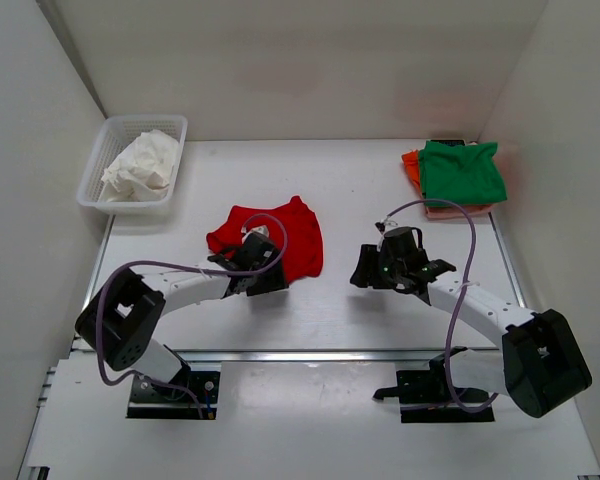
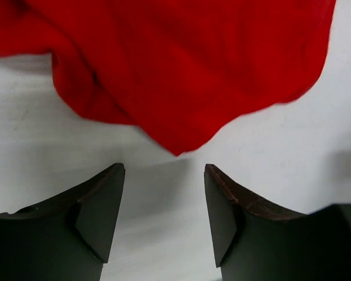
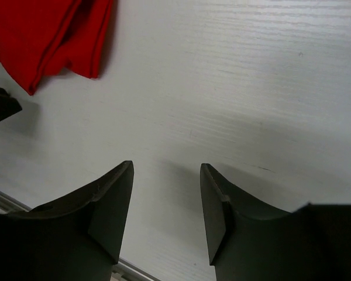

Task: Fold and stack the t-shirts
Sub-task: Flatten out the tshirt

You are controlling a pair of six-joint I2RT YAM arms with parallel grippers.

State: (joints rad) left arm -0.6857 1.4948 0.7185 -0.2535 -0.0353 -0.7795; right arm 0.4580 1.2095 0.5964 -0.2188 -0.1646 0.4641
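Note:
A bright red t-shirt (image 1: 285, 238) lies crumpled in the middle of the table. It fills the top of the left wrist view (image 2: 181, 64), and its corner shows at the top left of the right wrist view (image 3: 41, 35). My left gripper (image 1: 265, 275) is open and empty just at the shirt's near edge (image 2: 164, 170). My right gripper (image 1: 365, 275) is open and empty over bare table to the right of the shirt (image 3: 167, 170). A folded green t-shirt (image 1: 462, 172) lies on top of an orange one (image 1: 411, 165) and a pale pink one (image 1: 458, 211) at the back right.
A white mesh basket (image 1: 105, 150) with a crumpled white cloth (image 1: 140, 167) stands at the back left. White walls close in the table on three sides. A metal rail (image 1: 310, 354) runs along the near edge.

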